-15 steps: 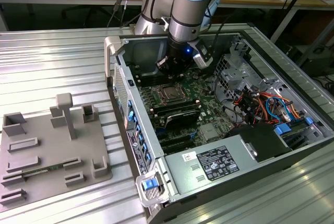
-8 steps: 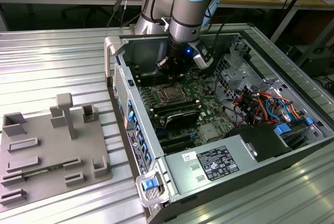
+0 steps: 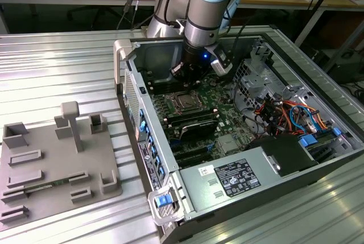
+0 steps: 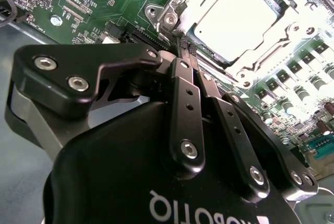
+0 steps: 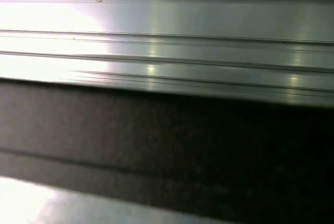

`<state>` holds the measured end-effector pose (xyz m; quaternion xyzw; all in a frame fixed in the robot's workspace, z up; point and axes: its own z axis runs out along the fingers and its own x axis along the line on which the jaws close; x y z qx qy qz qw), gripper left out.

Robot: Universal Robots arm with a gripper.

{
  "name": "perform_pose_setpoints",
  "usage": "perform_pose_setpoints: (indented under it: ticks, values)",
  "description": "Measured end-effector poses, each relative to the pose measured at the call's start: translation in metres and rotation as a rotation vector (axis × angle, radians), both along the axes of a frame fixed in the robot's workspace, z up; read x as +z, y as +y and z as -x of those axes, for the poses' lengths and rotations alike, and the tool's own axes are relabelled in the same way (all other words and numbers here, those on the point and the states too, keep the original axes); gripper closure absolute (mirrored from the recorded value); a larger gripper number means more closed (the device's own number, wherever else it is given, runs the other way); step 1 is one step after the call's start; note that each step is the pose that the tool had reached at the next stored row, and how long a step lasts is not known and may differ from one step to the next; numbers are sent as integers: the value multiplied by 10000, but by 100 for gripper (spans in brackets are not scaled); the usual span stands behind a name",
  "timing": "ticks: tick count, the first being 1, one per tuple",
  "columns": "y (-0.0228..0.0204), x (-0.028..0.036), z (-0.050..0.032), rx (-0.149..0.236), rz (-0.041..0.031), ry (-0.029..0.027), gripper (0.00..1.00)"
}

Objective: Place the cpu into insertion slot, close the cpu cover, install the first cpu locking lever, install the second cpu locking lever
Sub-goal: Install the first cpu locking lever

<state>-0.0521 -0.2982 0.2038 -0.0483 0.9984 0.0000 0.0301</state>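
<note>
In the second wrist view the cpu (image 4: 235, 18), a square silver-grey chip, lies in the insertion slot (image 4: 169, 18) on the green board. The silvery cpu cover (image 4: 263, 51) lies flat around it, with the chip showing through its window. My gripper (image 4: 185, 45) is shut, its black fingers (image 4: 185, 98) pressed together with nothing seen between them. The tips are right at one corner of the slot's metal frame. In the exterior view the gripper (image 3: 190, 76) hangs just behind the insertion slot (image 3: 185, 100) inside the open computer case. I cannot make out the locking levers.
Black memory slots (image 3: 193, 122) lie in front of the socket, a grey power supply box (image 3: 239, 178) nearer still, and coloured cables (image 3: 290, 113) fill the exterior view's right. The case wall (image 3: 136, 96) stands close by. A grey fixture plate (image 3: 57, 164) lies on the ribbed metal table (image 5: 167, 36).
</note>
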Motion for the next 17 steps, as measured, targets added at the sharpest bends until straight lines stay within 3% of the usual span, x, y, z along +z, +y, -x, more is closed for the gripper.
perform_pose_setpoints:
  ticks: [7,17]
  values:
    - [1,-47,-5,-1,-3,-2,89]
    - [24,-65,-5,9,13,13,89]
